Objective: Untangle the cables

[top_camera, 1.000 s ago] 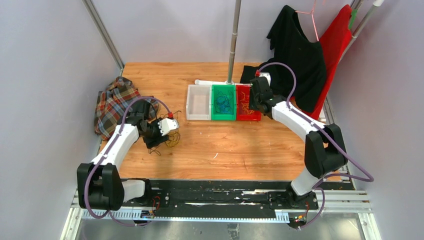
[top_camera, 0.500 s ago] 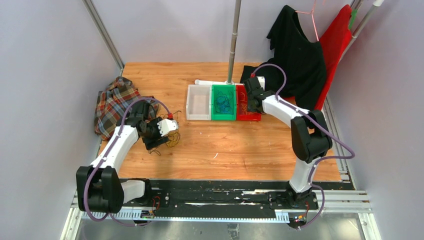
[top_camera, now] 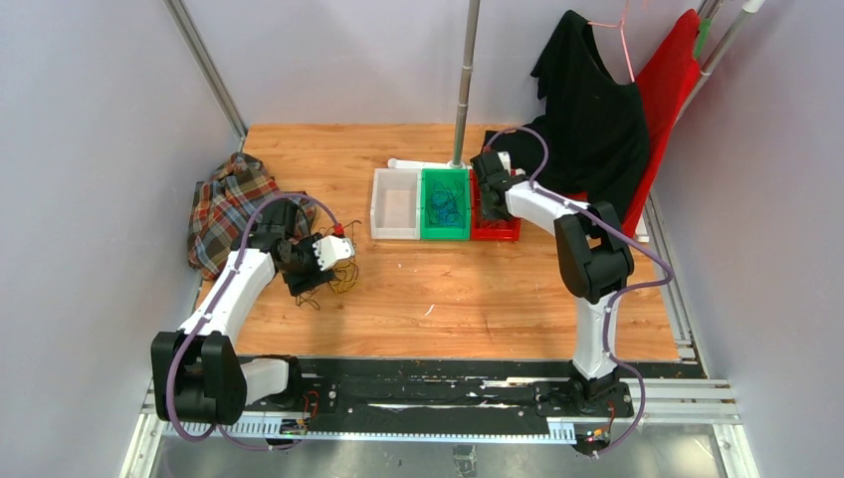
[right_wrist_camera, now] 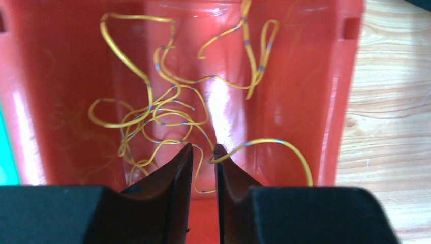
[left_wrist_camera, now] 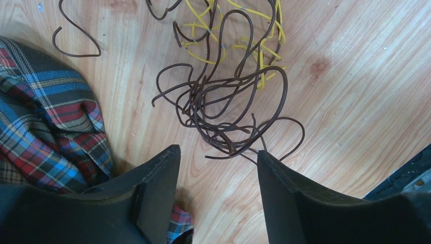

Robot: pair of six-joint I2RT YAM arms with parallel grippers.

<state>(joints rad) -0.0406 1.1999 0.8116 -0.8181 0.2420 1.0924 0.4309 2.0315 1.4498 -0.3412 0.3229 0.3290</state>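
A tangle of dark brown cables (left_wrist_camera: 223,112) lies on the wooden table with yellow strands (left_wrist_camera: 254,46) mixed in at its far side; a loose brown strand (left_wrist_camera: 76,48) lies apart. My left gripper (left_wrist_camera: 218,151) is open just above the tangle's near edge, holding nothing; in the top view the gripper (top_camera: 304,281) sits beside the tangle (top_camera: 336,281). My right gripper (right_wrist_camera: 204,147) hangs over the red bin (right_wrist_camera: 305,76), jaws a narrow gap apart, with a yellow cable (right_wrist_camera: 152,117) running loosely between them. Blue cables (top_camera: 445,207) lie in the green bin.
A plaid cloth (top_camera: 224,204) lies left of my left arm, close to the fingers in the wrist view (left_wrist_camera: 45,112). White (top_camera: 395,231), green (top_camera: 444,235) and red (top_camera: 503,235) bins stand in a row at the back. A pole (top_camera: 461,100) and black garment (top_camera: 597,110) stand behind.
My right arm has swung left and folded in, bringing its gripper lower over the red bin. The left arm has barely moved.
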